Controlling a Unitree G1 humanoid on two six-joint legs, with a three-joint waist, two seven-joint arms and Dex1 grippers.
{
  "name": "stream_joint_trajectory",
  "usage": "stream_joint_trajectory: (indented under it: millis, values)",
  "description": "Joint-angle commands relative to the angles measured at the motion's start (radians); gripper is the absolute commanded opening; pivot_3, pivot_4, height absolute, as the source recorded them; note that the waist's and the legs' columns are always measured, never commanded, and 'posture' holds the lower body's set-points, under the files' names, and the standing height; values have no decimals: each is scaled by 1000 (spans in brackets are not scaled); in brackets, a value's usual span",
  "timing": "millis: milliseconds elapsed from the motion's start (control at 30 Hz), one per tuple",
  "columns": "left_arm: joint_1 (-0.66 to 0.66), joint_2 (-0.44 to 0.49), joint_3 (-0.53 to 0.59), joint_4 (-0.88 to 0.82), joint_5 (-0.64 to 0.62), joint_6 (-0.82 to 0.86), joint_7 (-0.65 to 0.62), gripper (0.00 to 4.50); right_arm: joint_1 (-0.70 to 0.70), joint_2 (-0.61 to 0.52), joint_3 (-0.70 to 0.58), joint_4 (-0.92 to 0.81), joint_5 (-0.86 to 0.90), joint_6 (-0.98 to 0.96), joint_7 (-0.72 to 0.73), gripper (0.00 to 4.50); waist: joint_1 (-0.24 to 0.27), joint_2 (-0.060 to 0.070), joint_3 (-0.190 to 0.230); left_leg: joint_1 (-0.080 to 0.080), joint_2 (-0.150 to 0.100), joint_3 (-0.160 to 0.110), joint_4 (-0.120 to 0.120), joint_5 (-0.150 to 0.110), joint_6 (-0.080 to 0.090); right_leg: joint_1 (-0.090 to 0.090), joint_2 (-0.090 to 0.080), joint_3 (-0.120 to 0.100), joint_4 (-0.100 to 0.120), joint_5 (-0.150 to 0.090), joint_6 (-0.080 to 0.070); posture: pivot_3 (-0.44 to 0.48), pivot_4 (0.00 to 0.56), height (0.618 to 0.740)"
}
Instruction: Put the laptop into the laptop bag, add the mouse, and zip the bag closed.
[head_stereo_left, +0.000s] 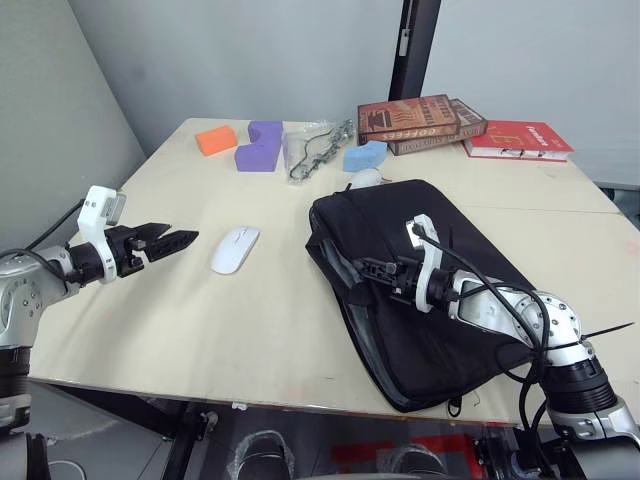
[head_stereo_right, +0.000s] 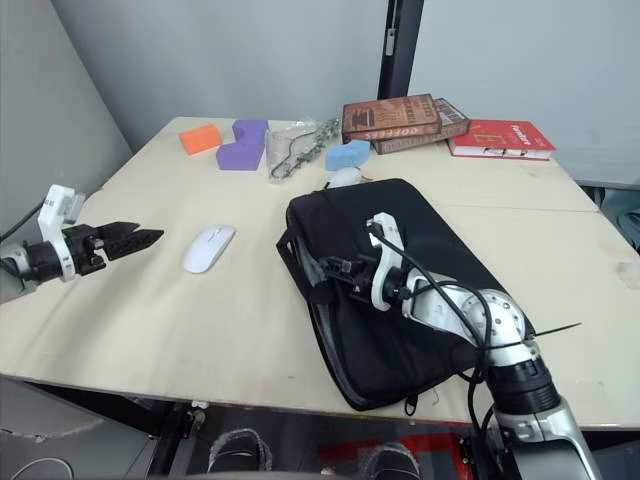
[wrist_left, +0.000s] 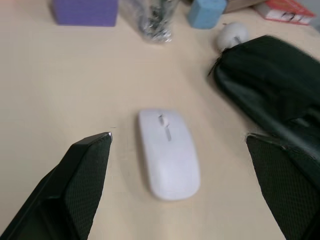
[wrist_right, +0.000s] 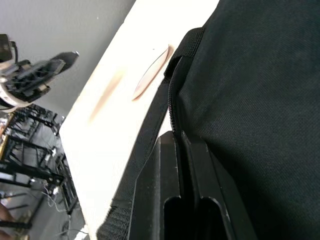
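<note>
**Two claws, one bag, one mouse on the surface**

Right claw (head_stereo_left: 372, 268): fingers pressed together, lying on the near-left edge of the laptop bag (head_stereo_left: 455, 260), at the zipper line beside a strap (whether anything is pinched between them cannot be told).

Left claw (head_stereo_left: 172, 240): fingers spread wide, hovering over the surface (head_stereo_left: 250, 330), pointed at the mouse (head_stereo_left: 235, 248) and just short of it; nothing held.

Mouse: white, flat on the surface, between the left claw and the bag, apart from both.

Laptop bag: black, flat, lying at an angle on the right half of the surface, reaching its near edge.

Far side of the surface: orange block (head_stereo_left: 216, 139), purple block (head_stereo_left: 260, 146), clear bag (head_stereo_left: 315, 148) with dark contents, blue block (head_stereo_left: 364, 155), small white object (head_stereo_left: 366, 178) touching the bag's far corner, brown books (head_stereo_left: 420, 121), red book (head_stereo_left: 517, 139).
</note>
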Motion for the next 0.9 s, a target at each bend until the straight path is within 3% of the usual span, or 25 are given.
stream_joint_trajectory:
  millis: [33, 167, 300, 433, 700, 900]
  values:
    - [16, 12, 4, -4, 90, -164, 17, 4493, -11, -35, 7, -53, -81, 1, 105, 312, 1, 0, 0, 0, 0, 0, 0, 0, 0, 0, 0, 0, 0, 0, 0, 0, 150, 734]
    - [-58, 40, -24, 124, 75, -157, -85, 4500, -5, -101, -5, -123, -172, -35, 257, 1591, 8, 0, 0, 0, 0, 0, 0, 0, 0, 0, 0, 0, 1, 0, -1, 0, 150, 734]
    - [-110, 68, -61, 204, 103, -201, -154, 4500, 13, -236, -69, -175, -251, -79, 415, 3001, 11, -1, 0, 1, 0, 0, 1, 0, 0, 0, 0, 0, 2, -1, -1, 0, 150, 734]
    - [-181, 110, -82, 313, 150, -307, -223, 4500, 125, -554, -134, -106, -569, -374, 772, 4398, 27, -1, 0, 0, 0, 0, 2, -1, 2, 0, 0, 0, 1, -1, -1, 0, 150, 734]
    - [-329, 205, -155, 577, 290, -497, -296, 4500, 173, -864, -349, 340, -814, -601, 1063, 4454, 13, -2, 0, 4, 0, 4, 3, -4, 7, 0, -1, 4, 6, -2, -3, 0, 150, 734]
    - [-393, 246, -198, 706, 364, -547, -327, 4500, 153, -890, -369, 580, -924, -740, 1138, 4454, 2, -3, -1, 6, 0, 4, 5, -4, 8, 1, -1, 4, 9, -5, -9, 0, 150, 734]
